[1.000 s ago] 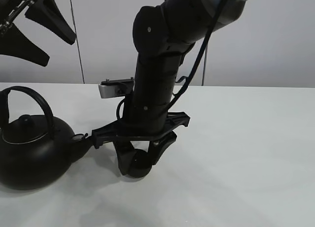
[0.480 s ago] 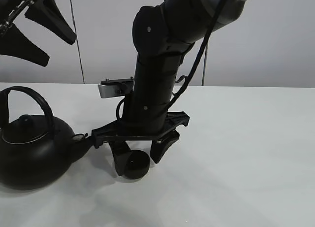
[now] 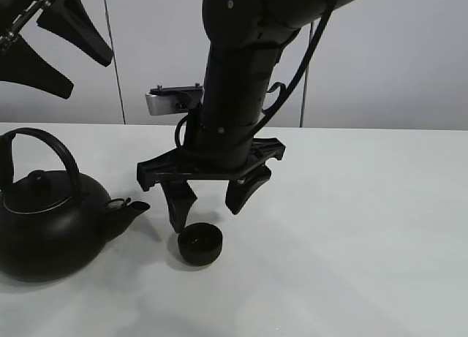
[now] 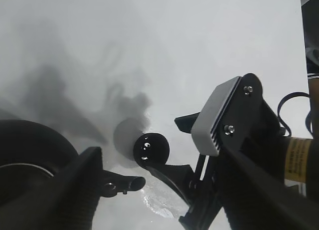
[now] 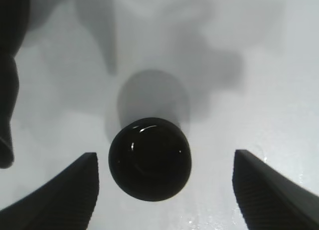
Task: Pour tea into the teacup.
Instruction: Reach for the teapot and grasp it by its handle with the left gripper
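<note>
The teacup (image 3: 199, 245), small and matte black, stands upright on the white table (image 3: 351, 227), just right of the teapot's spout (image 3: 131, 207). My right gripper (image 3: 208, 214) is open and empty, hanging just above the cup with a finger on either side. In the right wrist view the cup (image 5: 150, 158) lies between the open fingers (image 5: 60, 190). Its inside glints, but I cannot tell if tea is in it. No stream shows. The black teapot (image 3: 44, 227) sits at the left. My left gripper (image 3: 82, 72) is open, high at the upper left. The left wrist view shows the cup (image 4: 151, 149) from above.
The right arm's column (image 3: 234, 96) rises over the middle of the table. The wall (image 3: 395, 52) stands behind the table's far edge. Small wet glints lie on the table near the cup (image 5: 192, 221).
My right gripper has opened, let go of the teacup and risen above it. The cup stays on the table. The left gripper and teapot have not moved.
</note>
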`<action>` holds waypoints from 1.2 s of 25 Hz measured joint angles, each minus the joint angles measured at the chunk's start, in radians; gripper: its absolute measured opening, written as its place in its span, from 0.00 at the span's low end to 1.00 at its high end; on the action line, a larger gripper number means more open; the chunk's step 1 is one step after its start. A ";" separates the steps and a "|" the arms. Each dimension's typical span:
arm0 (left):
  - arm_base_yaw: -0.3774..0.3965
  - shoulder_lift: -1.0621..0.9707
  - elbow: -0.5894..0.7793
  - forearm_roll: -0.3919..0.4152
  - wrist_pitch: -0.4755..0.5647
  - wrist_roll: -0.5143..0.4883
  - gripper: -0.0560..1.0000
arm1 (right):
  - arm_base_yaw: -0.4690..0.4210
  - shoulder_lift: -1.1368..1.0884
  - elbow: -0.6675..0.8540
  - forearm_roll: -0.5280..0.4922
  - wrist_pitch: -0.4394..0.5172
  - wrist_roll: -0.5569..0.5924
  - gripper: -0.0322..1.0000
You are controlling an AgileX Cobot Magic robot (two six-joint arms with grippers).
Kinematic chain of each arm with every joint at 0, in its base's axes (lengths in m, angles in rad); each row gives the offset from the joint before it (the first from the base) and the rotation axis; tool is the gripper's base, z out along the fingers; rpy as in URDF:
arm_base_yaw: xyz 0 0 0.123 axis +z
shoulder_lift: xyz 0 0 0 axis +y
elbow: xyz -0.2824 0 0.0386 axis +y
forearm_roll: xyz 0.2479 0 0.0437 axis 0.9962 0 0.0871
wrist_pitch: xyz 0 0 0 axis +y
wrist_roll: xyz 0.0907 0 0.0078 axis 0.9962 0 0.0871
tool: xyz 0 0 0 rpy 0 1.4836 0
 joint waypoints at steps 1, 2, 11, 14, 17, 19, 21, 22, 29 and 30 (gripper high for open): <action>0.000 0.000 0.000 0.000 0.000 0.000 0.50 | -0.003 -0.009 0.000 -0.007 0.001 0.003 0.53; 0.000 0.000 0.000 0.000 0.000 0.000 0.50 | -0.011 -0.019 0.000 -0.019 0.001 0.009 0.53; 0.000 0.000 0.000 0.000 0.000 0.000 0.50 | -0.305 -0.186 0.000 -0.312 0.042 0.125 0.53; 0.000 0.000 0.000 0.000 0.000 0.000 0.50 | -0.463 -0.279 0.000 -0.392 0.062 0.127 0.53; 0.000 0.000 0.000 0.000 0.000 0.000 0.50 | -0.620 -0.405 0.000 -0.421 0.084 0.118 0.53; 0.000 0.000 0.000 0.000 0.000 0.000 0.50 | -0.718 -0.503 0.000 -0.425 0.112 0.096 0.53; 0.000 0.000 0.000 0.000 0.000 0.000 0.50 | -0.811 -0.595 0.000 -0.428 0.147 0.073 0.53; 0.000 0.000 0.000 0.000 0.000 0.000 0.50 | -0.850 -0.644 0.000 -0.428 0.165 0.061 0.53; 0.000 0.000 0.000 0.000 0.000 0.000 0.50 | -0.919 -0.976 0.000 -0.362 0.232 -0.002 0.53; 0.000 0.000 0.000 0.000 0.000 0.000 0.50 | -0.919 -1.027 0.001 -0.329 0.235 -0.014 0.53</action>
